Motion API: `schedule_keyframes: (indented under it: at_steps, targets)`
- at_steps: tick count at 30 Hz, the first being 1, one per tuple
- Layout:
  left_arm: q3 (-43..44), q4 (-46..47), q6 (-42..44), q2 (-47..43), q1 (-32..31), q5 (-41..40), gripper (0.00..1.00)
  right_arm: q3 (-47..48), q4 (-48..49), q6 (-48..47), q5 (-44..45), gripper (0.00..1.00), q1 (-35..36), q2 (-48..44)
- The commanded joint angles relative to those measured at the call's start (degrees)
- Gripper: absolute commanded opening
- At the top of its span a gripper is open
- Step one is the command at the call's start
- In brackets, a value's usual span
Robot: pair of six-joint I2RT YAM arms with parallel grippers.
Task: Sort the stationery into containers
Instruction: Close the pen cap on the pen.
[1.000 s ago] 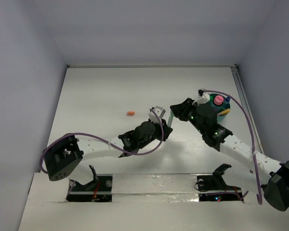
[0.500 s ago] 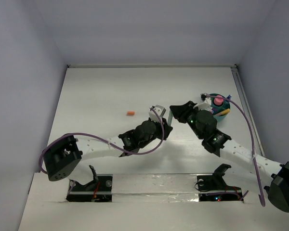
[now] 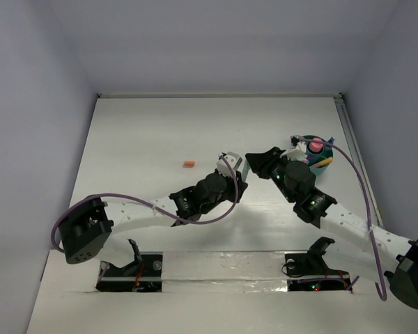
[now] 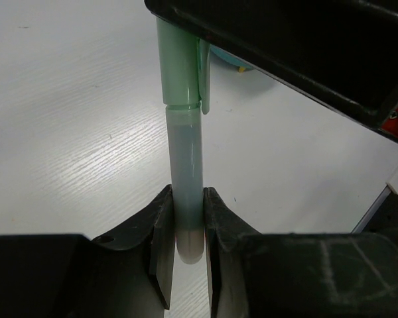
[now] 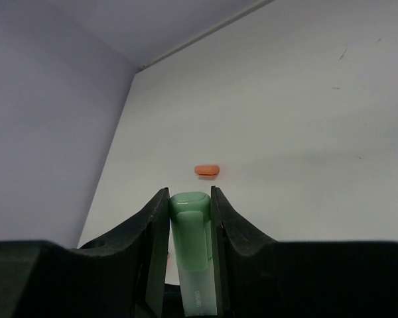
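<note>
Pinching one pale-green marker (image 4: 184, 146) together: left tool (image 4: 187, 202) on its barrel, right tool (image 5: 189, 199) on, seemingly, its cap.

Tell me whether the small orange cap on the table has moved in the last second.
No. The orange cap keeps its place relative to the table's back edge.

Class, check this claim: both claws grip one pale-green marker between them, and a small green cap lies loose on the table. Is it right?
Not quite. The loose cap is orange, not green; the right wrist view shows it. The left claw and right claw do both grip one pale-green marker.
</note>
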Motion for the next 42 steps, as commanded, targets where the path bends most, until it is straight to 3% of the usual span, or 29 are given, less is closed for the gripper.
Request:
schedule_keyframes:
  at_steps: [1, 13, 28, 42]
  targets:
    - [4.7, 8.0, 2.2, -3.5, 0.5, -3.2, 0.0, 1.5, -8.5, -2.3, -4.5, 0.0, 2.1, -1.1]
    - [5.4, 8.8, 2.1, -3.6, 0.5, -3.3, 0.0, 1.3, -7.8, -0.8, -12.4, 0.0, 2.1, -0.9]
    - [16.2, 3.6, 8.5, -5.7, 1.6, -1.3, 0.0, -9.2, -0.9, 3.5, -15.6, 0.0, 4.2, 2.0]
    - [24.9, 2.0, 11.6, -5.2, 2.7, -0.7, 0.0, -12.5, 9.4, 8.7, -11.8, 0.0, 14.4, 12.6]
